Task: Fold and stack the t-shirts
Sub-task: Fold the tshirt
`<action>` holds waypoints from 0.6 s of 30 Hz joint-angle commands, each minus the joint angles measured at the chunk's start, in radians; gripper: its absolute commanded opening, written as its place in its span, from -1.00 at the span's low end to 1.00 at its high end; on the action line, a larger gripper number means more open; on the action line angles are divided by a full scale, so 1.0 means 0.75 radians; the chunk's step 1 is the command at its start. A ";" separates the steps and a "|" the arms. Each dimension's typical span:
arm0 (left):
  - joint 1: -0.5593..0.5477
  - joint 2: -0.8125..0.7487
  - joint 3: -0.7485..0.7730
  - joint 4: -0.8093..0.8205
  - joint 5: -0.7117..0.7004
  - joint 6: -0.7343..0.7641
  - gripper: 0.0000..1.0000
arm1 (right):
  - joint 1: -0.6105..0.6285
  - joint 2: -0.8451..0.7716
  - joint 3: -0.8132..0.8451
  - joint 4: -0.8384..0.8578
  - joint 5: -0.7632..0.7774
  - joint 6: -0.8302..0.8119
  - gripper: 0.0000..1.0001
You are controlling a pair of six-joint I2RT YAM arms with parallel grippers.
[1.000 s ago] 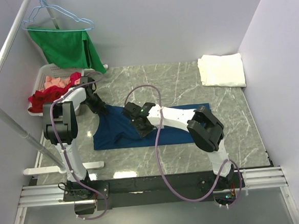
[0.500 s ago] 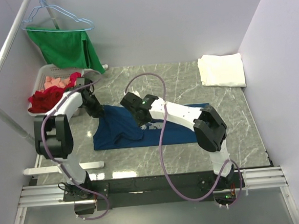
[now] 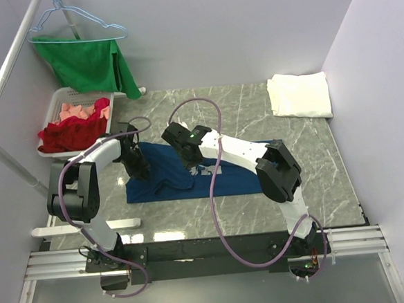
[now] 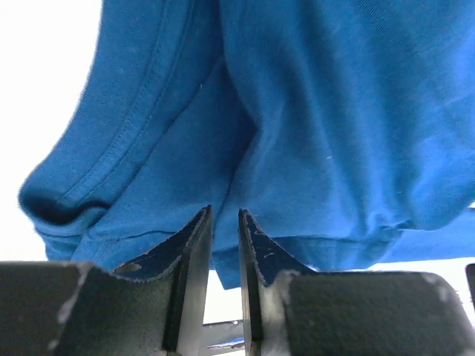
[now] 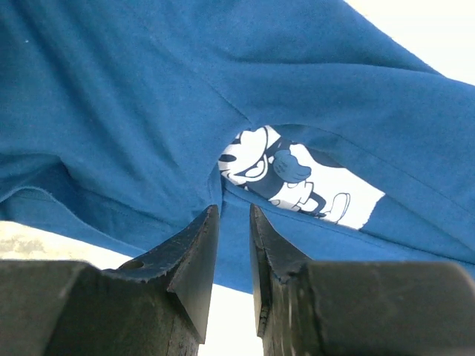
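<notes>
Left gripper [image 4: 225, 213] stood at the left edge of the navy shirt [image 3: 239, 182], jaws slightly apart, nothing seen between them; right gripper [image 5: 234, 208] hung over its middle, narrowly parted, grip on a fold unclear; white shirt [image 3: 298, 95] lay folded, well right; navy fold seemingly half-done; next move called for pinching the hem.

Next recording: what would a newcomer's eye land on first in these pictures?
The navy t-shirt lying in the middle of the table, with the left tool and right tool both at its rumpled left half. In the right wrist view its white cartoon-mouse print peeks out from under a fold. A folded white t-shirt sits alone at the far right corner.
</notes>
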State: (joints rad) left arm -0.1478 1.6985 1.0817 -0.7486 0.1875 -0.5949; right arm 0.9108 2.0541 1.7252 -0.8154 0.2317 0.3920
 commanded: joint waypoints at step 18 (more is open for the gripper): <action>-0.050 0.014 -0.113 0.203 -0.056 -0.056 -0.77 | -0.006 -0.041 -0.075 0.015 0.000 0.001 -0.39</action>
State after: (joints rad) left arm -0.1772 1.7008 1.0107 -0.6231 0.1593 -0.6292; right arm 0.9108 2.0541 1.6764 -0.8085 0.2165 0.3923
